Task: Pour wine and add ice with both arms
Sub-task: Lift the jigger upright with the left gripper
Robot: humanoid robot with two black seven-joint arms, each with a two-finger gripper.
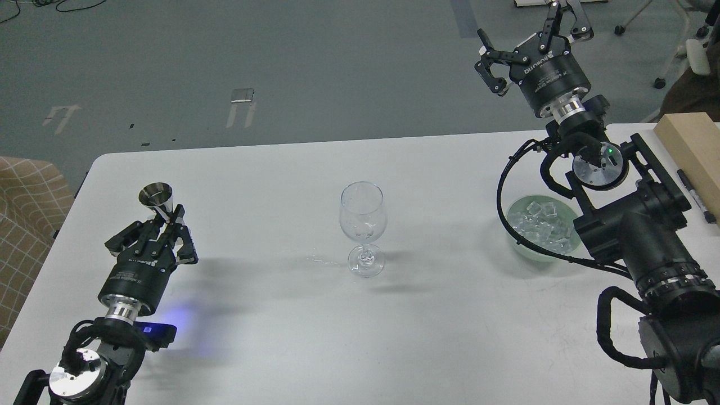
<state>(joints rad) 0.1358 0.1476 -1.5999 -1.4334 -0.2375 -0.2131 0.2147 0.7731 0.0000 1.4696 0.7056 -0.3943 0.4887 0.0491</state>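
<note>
Glinting in a pale green bowl (514, 243) at the table's (270, 332) right — the ice (541, 225), small clear cubes heaped together. Left of it stands the wine glass (361, 228), seemingly empty. The left gripper (164, 221) clamps a steel jigger (158, 198); the right gripper (526, 34) hangs beyond the table, fingers spread.

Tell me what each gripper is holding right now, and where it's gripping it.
The left gripper holds a small metal jigger by its narrow lower part, cup end up. The right gripper is open and holds nothing.
</note>
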